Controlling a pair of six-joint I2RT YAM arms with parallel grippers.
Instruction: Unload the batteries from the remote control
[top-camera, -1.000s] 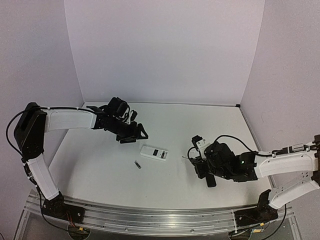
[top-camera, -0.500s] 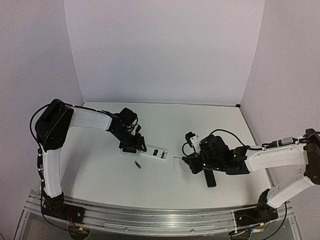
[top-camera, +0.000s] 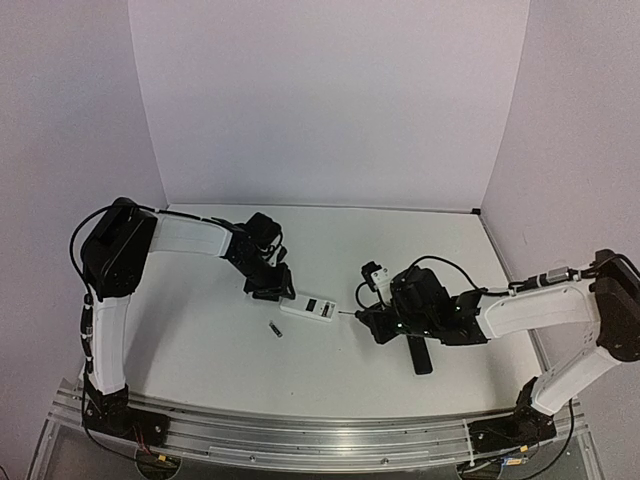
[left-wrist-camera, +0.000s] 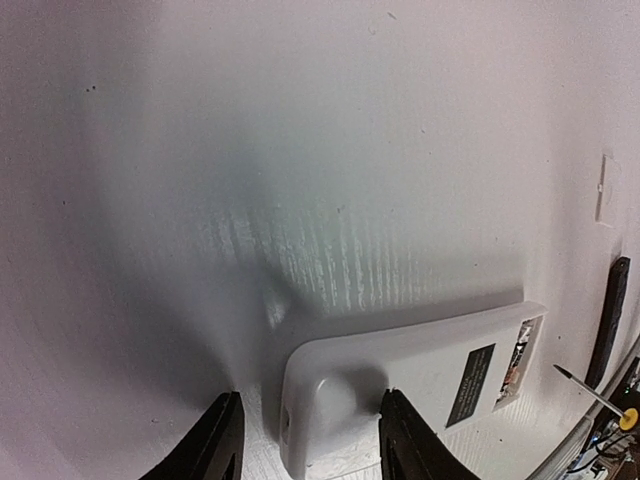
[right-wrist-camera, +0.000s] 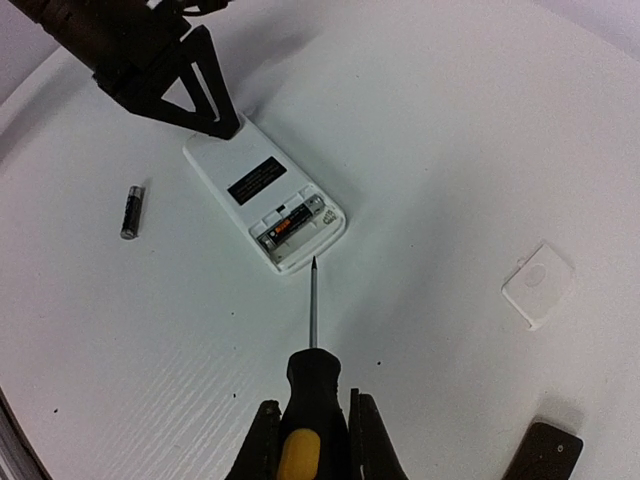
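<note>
The white remote control (top-camera: 310, 307) lies back-up at mid-table with its battery bay uncovered. One battery (right-wrist-camera: 295, 222) sits in the bay. Another battery (top-camera: 275, 329) lies loose on the table in front of the remote; it also shows in the right wrist view (right-wrist-camera: 131, 211). My left gripper (top-camera: 270, 291) is open at the remote's left end (left-wrist-camera: 330, 400), one finger (left-wrist-camera: 405, 440) over the remote and the other finger (left-wrist-camera: 215, 445) beside it. My right gripper (right-wrist-camera: 312, 440) is shut on the yellow-and-black screwdriver (right-wrist-camera: 313, 395). The screwdriver's tip is just short of the remote's bay end.
A slim black remote (top-camera: 420, 355) lies under my right arm, and shows at the lower right of the right wrist view (right-wrist-camera: 545, 455). A small white battery cover (right-wrist-camera: 538, 284) lies on the table behind the screwdriver. White walls close off the back and sides.
My left gripper moved down and right to the remote's left end. My right arm moved left with the screwdriver, bringing its tip up to the remote's right end.
</note>
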